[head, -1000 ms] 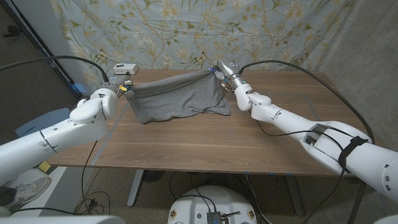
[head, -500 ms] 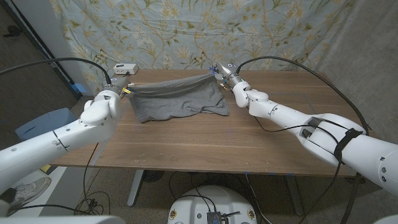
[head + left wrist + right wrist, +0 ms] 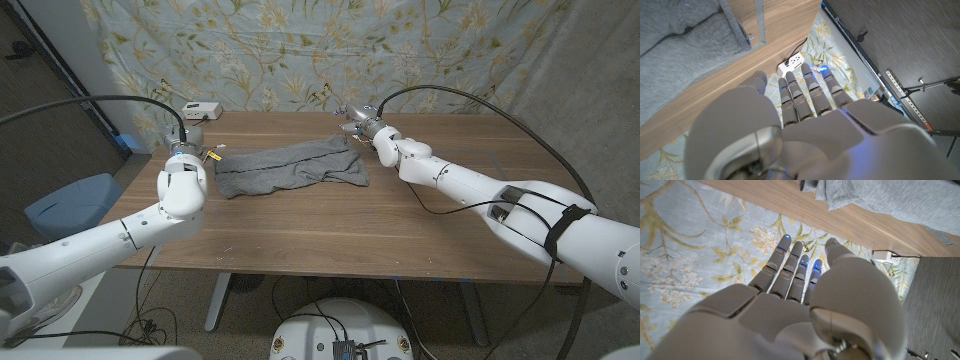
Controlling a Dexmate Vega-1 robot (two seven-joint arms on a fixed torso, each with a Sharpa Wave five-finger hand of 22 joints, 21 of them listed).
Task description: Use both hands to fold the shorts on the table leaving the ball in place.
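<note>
- Wooden table [image 3: 330, 225] carries the grey shorts [image 3: 290, 167], lying in a loose folded band across its far half, between the two hands.
- Left hand [image 3: 186, 152] sits just beside the shorts' left end, fingers [image 3: 810, 92] straight, close together, holding nothing.
- Right hand [image 3: 358, 122] hovers near the middle of the far edge, likewise extended and empty.
- Judged step: a fold just laid down; next, regrip the edges for another fold.
- No ball is visible.

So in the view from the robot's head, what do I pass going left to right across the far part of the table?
White box → left hand → grey shorts → right hand, both hands holding nothing.
</note>
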